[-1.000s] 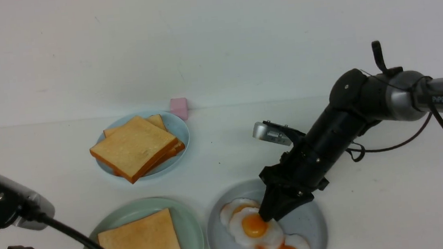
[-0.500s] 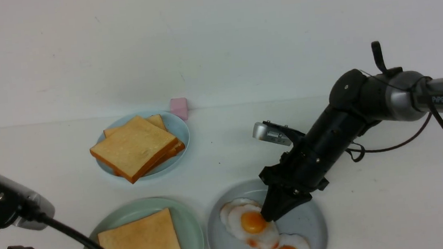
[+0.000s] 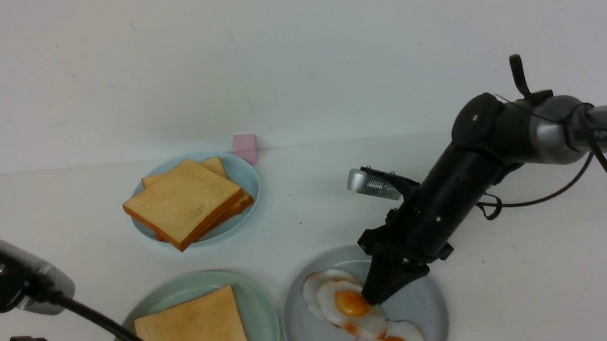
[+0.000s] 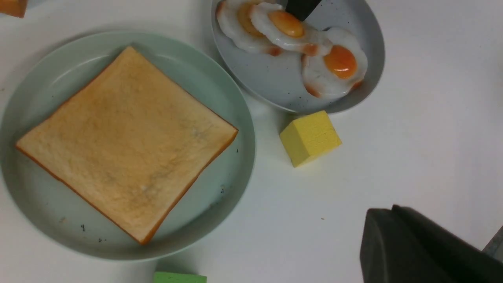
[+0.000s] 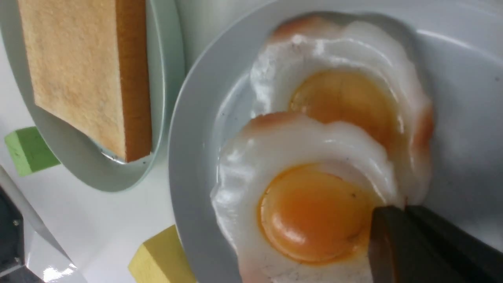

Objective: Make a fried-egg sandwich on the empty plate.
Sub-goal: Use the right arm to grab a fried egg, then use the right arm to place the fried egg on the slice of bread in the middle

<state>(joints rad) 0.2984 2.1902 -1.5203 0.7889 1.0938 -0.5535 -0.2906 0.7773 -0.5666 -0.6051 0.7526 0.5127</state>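
Observation:
A toast slice (image 3: pixel 197 336) lies on the mint-green plate (image 3: pixel 260 303) at the front left. Three fried eggs overlap on the grey-blue plate (image 3: pixel 427 303) to its right. My right gripper (image 3: pixel 372 299) is shut on the rim of the top fried egg (image 3: pixel 344 306), right beside its yolk; in the right wrist view the closed tips (image 5: pixel 393 214) pinch the white of that egg (image 5: pixel 314 212). My left gripper (image 4: pixel 387 214) is shut and empty over bare table near the front, apart from the mint plate (image 4: pixel 235 110) and its toast (image 4: pixel 125 141).
A pile of plain toast (image 3: pixel 184 201) sits on a light-blue plate (image 3: pixel 245 176) at the back. A pink block (image 3: pixel 245 145) stands behind it. A yellow block (image 4: pixel 309 137) lies against the grey-blue plate's front, and a green block (image 4: pixel 178 278) lies by the mint plate.
My right gripper has closed on the top egg's rim. The left arm has not moved.

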